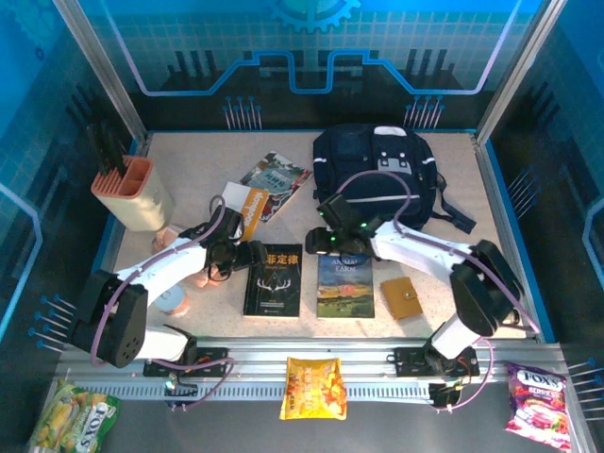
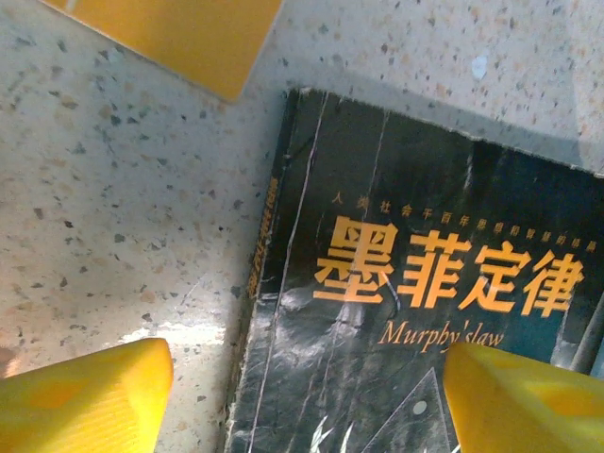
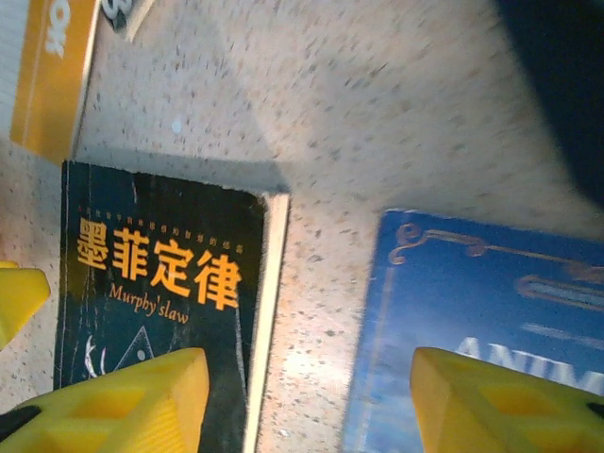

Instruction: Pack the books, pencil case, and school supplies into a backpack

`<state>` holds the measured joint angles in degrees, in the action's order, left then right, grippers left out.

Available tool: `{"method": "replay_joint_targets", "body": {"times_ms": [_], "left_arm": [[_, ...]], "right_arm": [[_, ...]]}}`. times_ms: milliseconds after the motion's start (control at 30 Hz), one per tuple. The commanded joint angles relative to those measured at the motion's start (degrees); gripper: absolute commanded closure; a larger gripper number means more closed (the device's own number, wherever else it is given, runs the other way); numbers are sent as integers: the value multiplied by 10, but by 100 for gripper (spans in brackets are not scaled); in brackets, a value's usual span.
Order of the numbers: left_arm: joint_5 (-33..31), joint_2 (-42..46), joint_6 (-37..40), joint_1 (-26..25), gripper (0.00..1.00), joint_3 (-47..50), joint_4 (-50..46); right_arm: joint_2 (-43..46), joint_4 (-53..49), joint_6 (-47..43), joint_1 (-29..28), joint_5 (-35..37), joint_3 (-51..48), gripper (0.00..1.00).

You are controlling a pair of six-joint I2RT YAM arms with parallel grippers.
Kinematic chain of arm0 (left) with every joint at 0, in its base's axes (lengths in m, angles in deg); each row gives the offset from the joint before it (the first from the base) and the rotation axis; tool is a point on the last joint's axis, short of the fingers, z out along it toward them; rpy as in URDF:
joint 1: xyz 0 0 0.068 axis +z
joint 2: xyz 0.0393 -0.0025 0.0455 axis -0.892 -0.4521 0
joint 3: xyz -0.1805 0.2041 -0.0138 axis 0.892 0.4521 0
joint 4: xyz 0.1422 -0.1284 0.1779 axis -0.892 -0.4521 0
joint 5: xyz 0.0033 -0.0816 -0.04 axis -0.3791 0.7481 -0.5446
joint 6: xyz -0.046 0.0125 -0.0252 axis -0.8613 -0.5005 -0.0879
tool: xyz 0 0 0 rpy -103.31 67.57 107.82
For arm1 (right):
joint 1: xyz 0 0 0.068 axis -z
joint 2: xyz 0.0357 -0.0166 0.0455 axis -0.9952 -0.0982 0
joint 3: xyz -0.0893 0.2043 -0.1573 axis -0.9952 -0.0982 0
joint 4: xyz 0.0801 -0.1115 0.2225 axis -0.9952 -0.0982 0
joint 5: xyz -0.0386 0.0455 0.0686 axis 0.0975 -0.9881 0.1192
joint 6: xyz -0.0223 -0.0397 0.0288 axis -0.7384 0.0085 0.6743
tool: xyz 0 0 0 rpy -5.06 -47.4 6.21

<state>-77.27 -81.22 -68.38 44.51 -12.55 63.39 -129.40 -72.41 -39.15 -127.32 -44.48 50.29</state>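
Top view: backpack (image 1: 377, 175) far; black book (image 1: 273, 279) lengthwise near-to-far, title end far. Left wrist view: "Murphy's law" subtitle legible. Released, empty: left claw (image 2: 302, 368), right claw (image 3: 307, 373).

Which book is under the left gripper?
The black Murphy's Law book, its spine between the left gripper's fingers; Animal Farm and the green-and-white book lie apart.

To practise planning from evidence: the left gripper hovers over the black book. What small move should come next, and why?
Probably lower the left gripper onto the black Murphy's Law book: its open jaws straddle the spine edge, one finger over the table, one over the cover.
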Motion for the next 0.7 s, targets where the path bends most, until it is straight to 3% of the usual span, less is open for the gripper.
{"method": "replay_joint_targets", "body": {"times_ms": [0, 267, 667], "left_arm": [[36, 4, -13, 7, 29, 11, 22], [39, -23, -2, 7, 38, 6, 12], [72, -65, -2, 6, 41, 5, 20]], "right_arm": [[-33, 18, 7, -19, -32, 24, 46], [-117, 34, 11, -24, -98, 57, 59], [-183, 3, -3, -25, -109, 98, 68]]}}
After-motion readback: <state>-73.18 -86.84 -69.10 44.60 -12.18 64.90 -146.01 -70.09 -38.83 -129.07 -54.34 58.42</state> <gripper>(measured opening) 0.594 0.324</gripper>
